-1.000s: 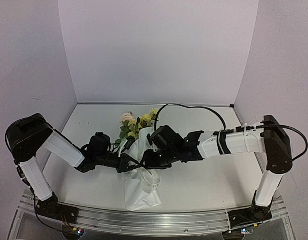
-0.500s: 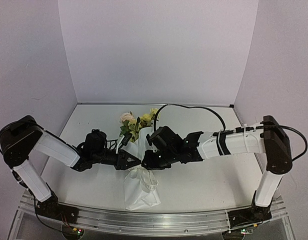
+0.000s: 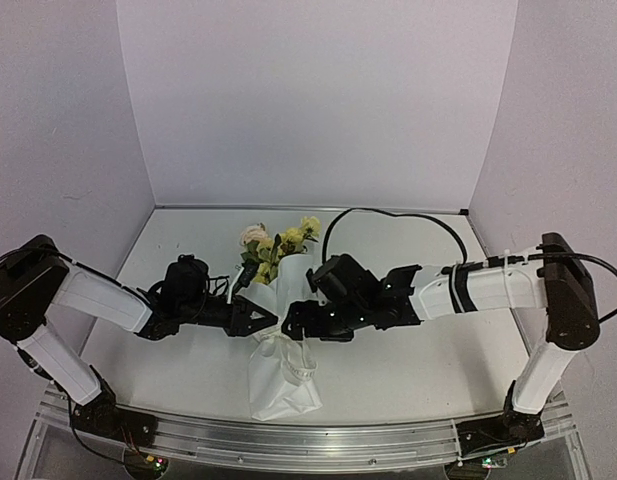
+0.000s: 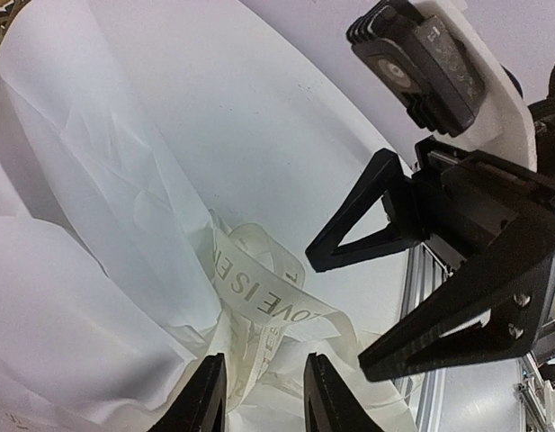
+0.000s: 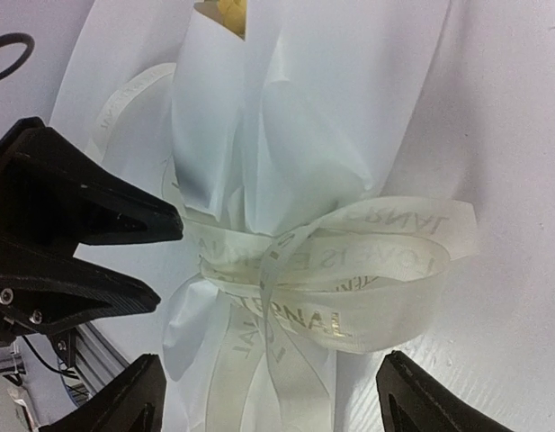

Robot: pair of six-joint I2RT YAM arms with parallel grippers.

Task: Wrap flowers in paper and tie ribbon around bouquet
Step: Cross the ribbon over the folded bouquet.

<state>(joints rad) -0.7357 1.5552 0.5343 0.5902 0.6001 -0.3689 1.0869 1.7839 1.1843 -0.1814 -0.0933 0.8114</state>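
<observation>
White bouquet (image 3: 283,385), ribbon (image 5: 349,261) wound round, left hand (image 4: 264,378), right hand (image 5: 268,364) unclenched.

Paper (image 5: 295,99) fills my right wrist view: thin, white, matt, softly creased, faintly see-through where the layers overlap. The ribbon (image 5: 376,261) at the centre is off-white and half sheer, with a slight satin sheen and pale gold printed letters. My left gripper (image 5: 169,261) at nine o'clock is smooth matt black plastic with small bright metal screws. The table (image 5: 511,180) at three o'clock is white, smooth and dull. From above, the rail (image 3: 318,440) at six o'clock is brushed metal.
</observation>
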